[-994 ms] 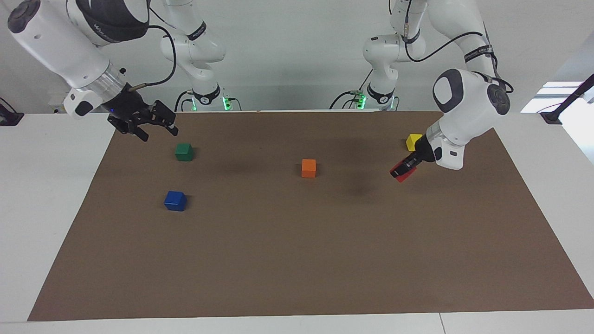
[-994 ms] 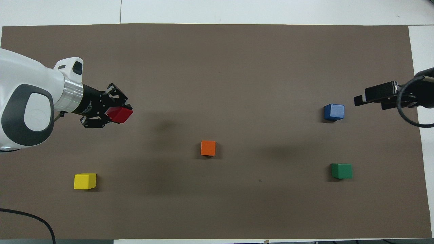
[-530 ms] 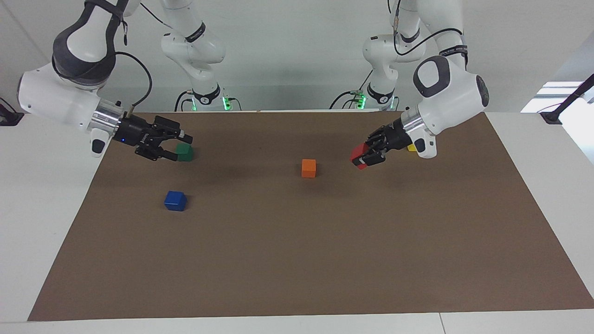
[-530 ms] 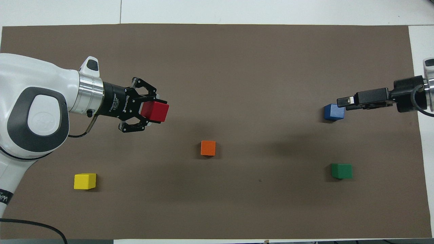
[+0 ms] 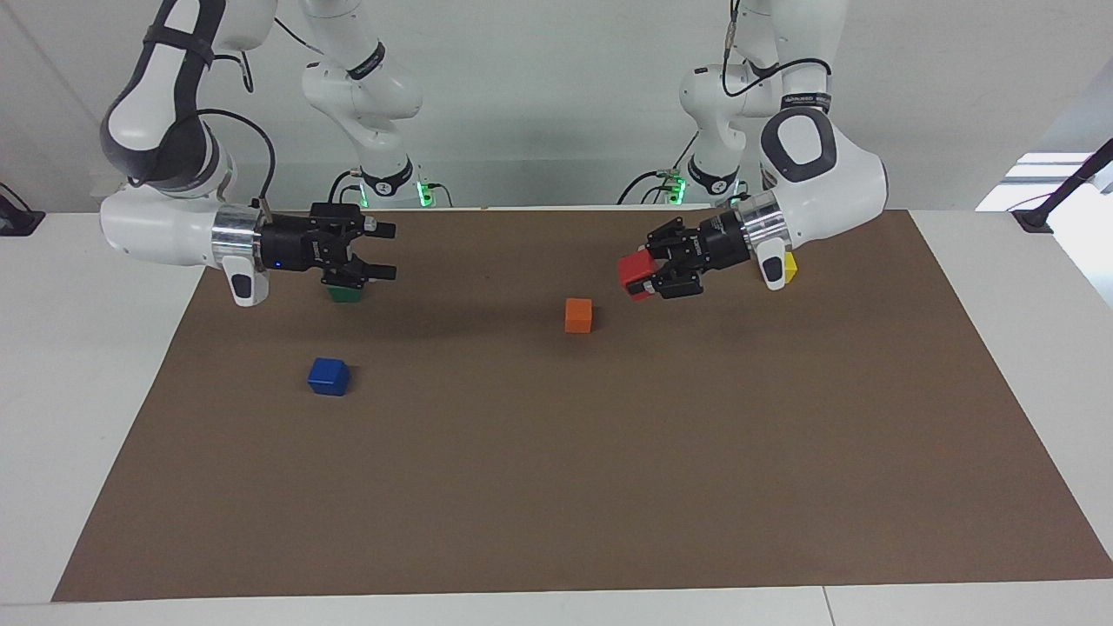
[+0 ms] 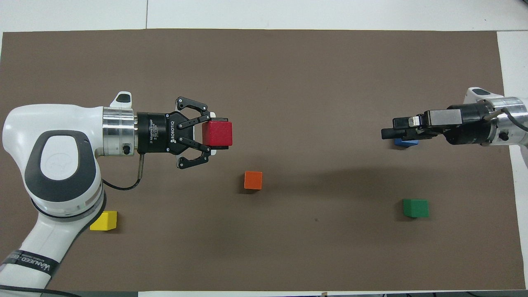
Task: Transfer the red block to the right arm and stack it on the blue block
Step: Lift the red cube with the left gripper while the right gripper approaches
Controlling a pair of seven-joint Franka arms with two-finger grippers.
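The red block point(image 5: 635, 273) hangs in the air, with my left gripper point(image 5: 642, 276) shut on it. The left gripper point(image 6: 212, 134) lies level over the mat, a little toward the left arm's end from the orange block, and the red block point(image 6: 217, 133) points toward the right arm. My right gripper point(image 5: 385, 251) is open with nothing between its fingers. It lies level above the mat at the right arm's end and points back at the left one. The blue block point(image 5: 329, 376) sits on the mat. From overhead the right gripper point(image 6: 387, 133) covers most of the blue block point(image 6: 406, 143).
An orange block point(image 5: 578, 315) sits mid-mat. A green block point(image 5: 346, 295) lies nearer to the robots than the blue one, partly hidden by the right gripper. A yellow block point(image 5: 789, 267) peeks out by the left wrist. A brown mat point(image 5: 556, 487) covers the table.
Both arms swung in toward the middle. The left gripper carried the red block up and toward the orange block, turning level. The right gripper moved over the blue block, staying open.
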